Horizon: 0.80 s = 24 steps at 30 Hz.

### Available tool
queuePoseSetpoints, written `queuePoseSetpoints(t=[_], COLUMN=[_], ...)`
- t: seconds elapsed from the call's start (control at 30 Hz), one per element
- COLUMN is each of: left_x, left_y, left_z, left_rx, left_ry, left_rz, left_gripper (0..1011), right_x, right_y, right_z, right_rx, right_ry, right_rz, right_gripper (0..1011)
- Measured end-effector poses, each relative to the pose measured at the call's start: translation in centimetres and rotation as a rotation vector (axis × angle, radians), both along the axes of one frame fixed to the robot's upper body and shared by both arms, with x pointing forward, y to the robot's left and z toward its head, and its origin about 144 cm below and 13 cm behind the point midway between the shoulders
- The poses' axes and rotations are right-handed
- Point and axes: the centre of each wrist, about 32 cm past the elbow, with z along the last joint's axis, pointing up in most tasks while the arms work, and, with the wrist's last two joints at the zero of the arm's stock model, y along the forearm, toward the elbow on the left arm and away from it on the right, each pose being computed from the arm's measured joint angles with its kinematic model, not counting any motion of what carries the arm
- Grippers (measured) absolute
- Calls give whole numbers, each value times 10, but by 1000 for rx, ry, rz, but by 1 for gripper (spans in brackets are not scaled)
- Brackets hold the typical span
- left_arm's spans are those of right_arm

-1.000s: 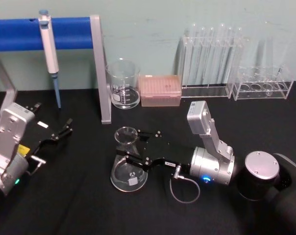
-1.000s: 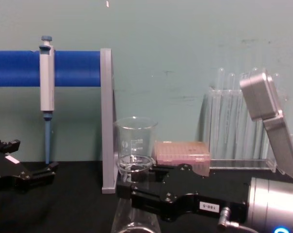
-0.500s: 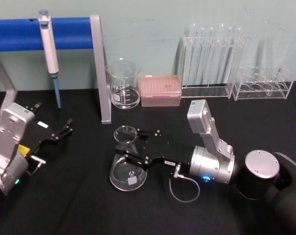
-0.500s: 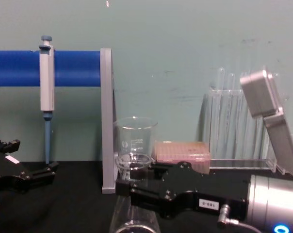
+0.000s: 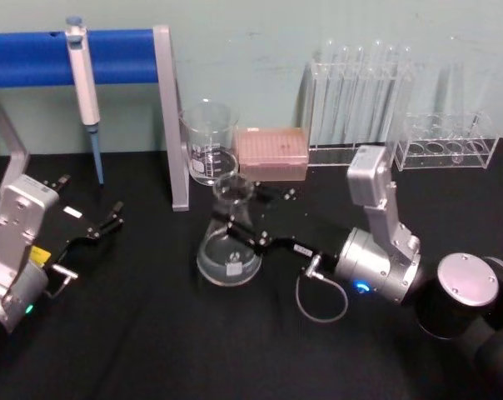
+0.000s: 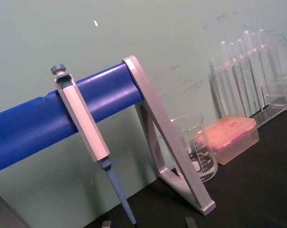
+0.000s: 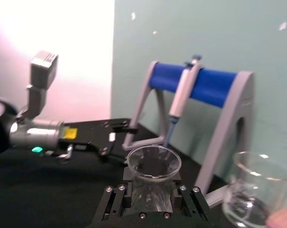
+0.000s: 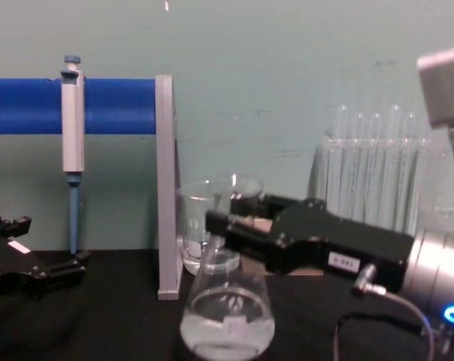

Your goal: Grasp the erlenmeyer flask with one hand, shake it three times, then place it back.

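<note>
— Compare with a second ago. Anything different?
— Check the erlenmeyer flask (image 5: 229, 250): lifted and carried back, hanging just in front of the beaker (image 5: 208, 146). Stood nearer on the desk (image 5: 143, 333) earlier.
— Held how?
— By the neck, in the right pincer (image 5: 235, 208), clamped onto the glass from both sides, as before. From the chest, shows its whole cone now; showed just neck, rim and upper cone earlier.
— And the left pincer (image 5: 110, 218)?
— Parked at the desk's left, spread open, gripping nothing. Hasn't moved.
</note>
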Motion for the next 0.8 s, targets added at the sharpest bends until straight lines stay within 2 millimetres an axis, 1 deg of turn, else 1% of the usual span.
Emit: queuePoseSetpoints(t=[0.2,0.47,0.8], left_x=[0,0,0], left_y=[0,0,0], left_z=[0,0,0], left_rx=[0,0,0], left_ry=[0,0,0], left_rz=[0,0,0], left_gripper=[1001,1001,1001], right_x=[-8,-14,-18], right_y=[-3,-4,-7], right_z=[9,18,20], right_rx=[29,27,27], right_ry=[-28,-49,-52], right_rz=[-91,-148,-179], right_gripper=[451,451,451])
